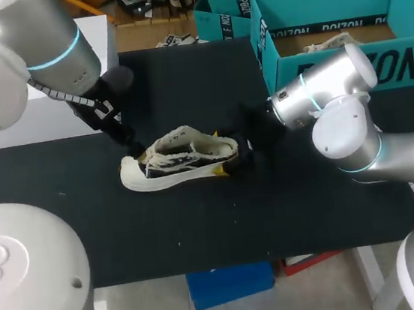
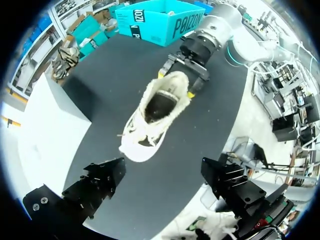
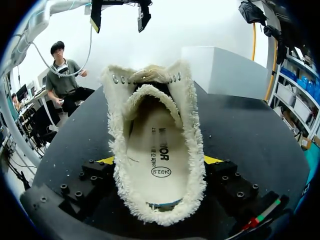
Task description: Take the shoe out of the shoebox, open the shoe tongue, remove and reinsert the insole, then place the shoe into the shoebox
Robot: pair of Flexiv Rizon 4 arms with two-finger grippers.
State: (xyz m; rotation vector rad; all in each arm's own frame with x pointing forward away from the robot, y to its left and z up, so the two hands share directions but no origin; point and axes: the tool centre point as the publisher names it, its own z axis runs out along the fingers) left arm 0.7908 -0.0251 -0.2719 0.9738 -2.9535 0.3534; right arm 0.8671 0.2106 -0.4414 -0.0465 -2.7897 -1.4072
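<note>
I'm seeing a cream shoe [image 1: 181, 158] with frayed pale edging and black side panels, lying mid-frame on the black table [image 1: 201, 231]. Its insole [image 3: 157, 150] is showing cream with black print. The shoebox [image 1: 288, 77] at upper right is showing teal with black lettering. The tips of my right gripper [image 3: 159, 161] are showing bright yellow. My left arm [image 1: 21, 57] and right arm [image 1: 337, 109] are gleaming silver-white with pale blue rings.

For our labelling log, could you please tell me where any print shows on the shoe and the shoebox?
Shoebox: large dark lettering on its teal wall, a brand name, not read out.
Insole of the shoe: dark lettering and an oval stamp with numbers, likewise not read out.
</note>
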